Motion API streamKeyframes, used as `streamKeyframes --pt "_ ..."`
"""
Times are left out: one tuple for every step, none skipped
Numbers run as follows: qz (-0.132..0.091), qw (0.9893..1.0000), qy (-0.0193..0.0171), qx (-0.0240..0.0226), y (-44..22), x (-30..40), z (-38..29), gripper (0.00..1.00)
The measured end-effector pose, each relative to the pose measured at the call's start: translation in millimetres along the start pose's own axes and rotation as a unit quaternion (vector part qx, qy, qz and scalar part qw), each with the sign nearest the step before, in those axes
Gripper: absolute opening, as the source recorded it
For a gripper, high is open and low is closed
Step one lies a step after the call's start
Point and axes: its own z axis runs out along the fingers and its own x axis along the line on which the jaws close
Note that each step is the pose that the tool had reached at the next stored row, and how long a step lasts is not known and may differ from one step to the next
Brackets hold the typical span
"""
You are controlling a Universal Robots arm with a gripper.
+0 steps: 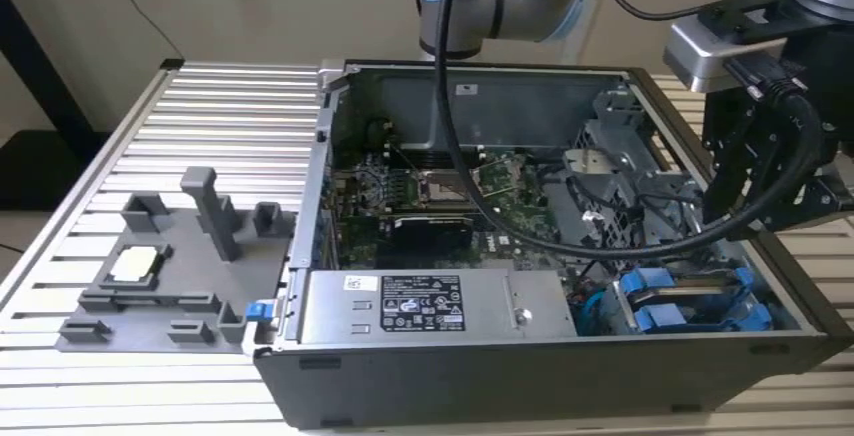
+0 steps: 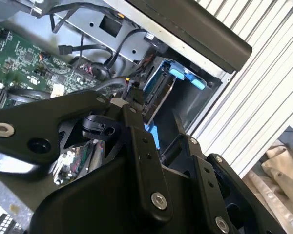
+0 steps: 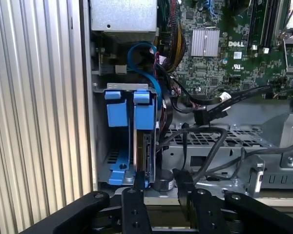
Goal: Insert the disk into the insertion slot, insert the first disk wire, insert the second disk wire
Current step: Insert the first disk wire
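Observation:
The disk (image 3: 147, 151) stands on edge in its blue frame (image 3: 145, 114) inside the insertion slot (image 3: 118, 163), a grey metal bay at the case's corner. In the exterior view the same bay with blue frames (image 1: 683, 301) sits at the case's front right. My gripper (image 3: 160, 183) hovers just off the disk's end, open. One finger (image 3: 138, 187) lines up with the disk's edge and the other (image 3: 183, 183) stands apart from it. Two loose black wires end in connectors (image 3: 205, 116) (image 3: 223, 96) beside the bay. In the second wrist view the gripper (image 2: 155, 108) points at the blue tab (image 2: 186, 78).
A second blue frame (image 3: 116, 108) stands beside the disk. The motherboard (image 1: 427, 191) and the labelled power supply (image 1: 420, 304) lie inside the open case. A perforated grey panel (image 3: 219, 139) and tangled cables crowd the bay's side. A grey fixture (image 1: 174, 266) sits at the exterior view's left.

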Motion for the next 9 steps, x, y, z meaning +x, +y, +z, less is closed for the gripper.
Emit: streamKeyframes --pt "-0.001 1.0000 -0.0002 0.0009 0.1 -0.4 0.0 0.41" --pt "-0.003 1.0000 -0.0004 0.0034 0.4 -0.8 0.2 0.41" --pt "-0.005 1.0000 -0.0008 0.0065 0.6 -1.6 0.8 0.41" --pt "-0.008 0.9999 -0.0013 0.0091 0.7 -2.6 1.5 0.41" --pt "-0.010 0.9999 -0.0017 0.0116 0.9 -3.7 2.1 0.41" --pt "-0.012 0.9999 -0.0019 0.0126 1.3 -4.4 2.1 0.41" --pt "-0.012 0.9998 -0.0021 0.0126 1.3 -4.4 2.1 0.41" --pt "-0.012 0.9998 -0.0021 0.0126 1.3 -4.4 1.6 0.41" --pt "-0.013 0.9998 -0.0022 0.0126 1.2 -4.5 0.1 0.41"
